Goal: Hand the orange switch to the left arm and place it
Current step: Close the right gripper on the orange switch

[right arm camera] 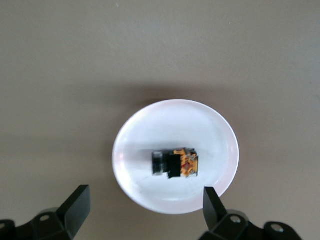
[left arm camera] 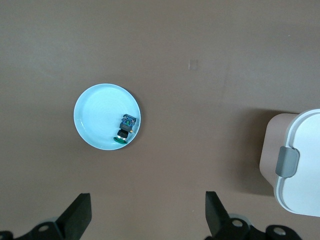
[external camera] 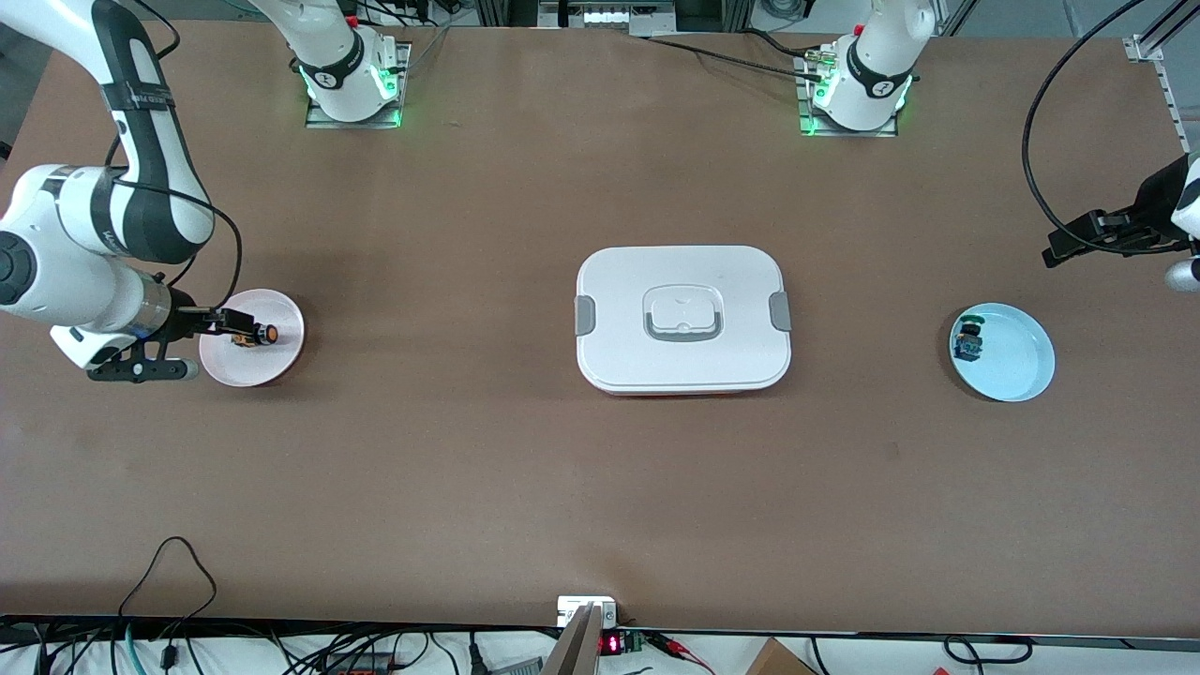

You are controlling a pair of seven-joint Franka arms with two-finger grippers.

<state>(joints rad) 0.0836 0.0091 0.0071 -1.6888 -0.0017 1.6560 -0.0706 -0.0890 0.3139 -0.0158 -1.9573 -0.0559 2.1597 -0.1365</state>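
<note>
The orange switch (external camera: 256,335) lies on its side on a pink plate (external camera: 281,314) toward the right arm's end of the table. My right gripper (external camera: 204,347) hovers over that plate's outer edge. In the right wrist view, the gripper (right arm camera: 145,205) is open and empty, its fingertips (right arm camera: 79,200) straddling the rim of the plate (right arm camera: 175,125), short of the switch (right arm camera: 176,163). The white box (external camera: 682,319) sits shut at the table's middle. My left gripper (external camera: 1078,242) waits, open and empty (left arm camera: 148,215), above bare table at the left arm's end.
A light blue plate (external camera: 1017,361) near the left arm's end holds a small green-capped switch (external camera: 969,342); the left wrist view shows that plate (left arm camera: 100,115), the switch (left arm camera: 125,129) and a corner of the box (left arm camera: 300,165). Cables and electronics run along the table's near edge.
</note>
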